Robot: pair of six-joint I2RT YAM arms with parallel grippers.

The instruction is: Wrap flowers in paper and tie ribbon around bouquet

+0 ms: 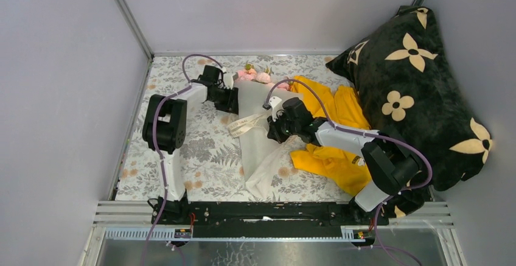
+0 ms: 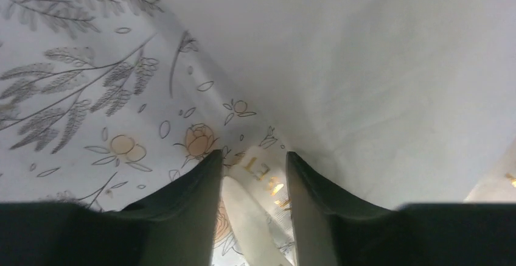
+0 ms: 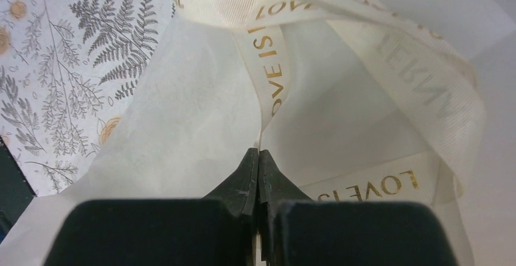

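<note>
Midway through the tying, the bouquet [image 1: 258,156] lies on the flower-printed counter [image 1: 201,150] just beside the yellow garment [image 1: 331,159]. Its pink flowers [image 1: 255,75] are at the far end and the white paper [image 1: 251,98] is closed around the stems. The cream ribbon [image 1: 245,125], lettered in gold, crosses the bouquet's waist in loose loops. On the garment side, the right gripper [image 3: 260,156] has its jaws pressed together on one strand. On the side away from the garment, the left gripper [image 2: 254,156] has its jaws apart, with a ribbon tail lying unpinched in the gap. Done well, the step likely means closing squarely on that tail, then drawing both ends apart evenly and low, so the knot cinches without tearing the thin paper.
</note>
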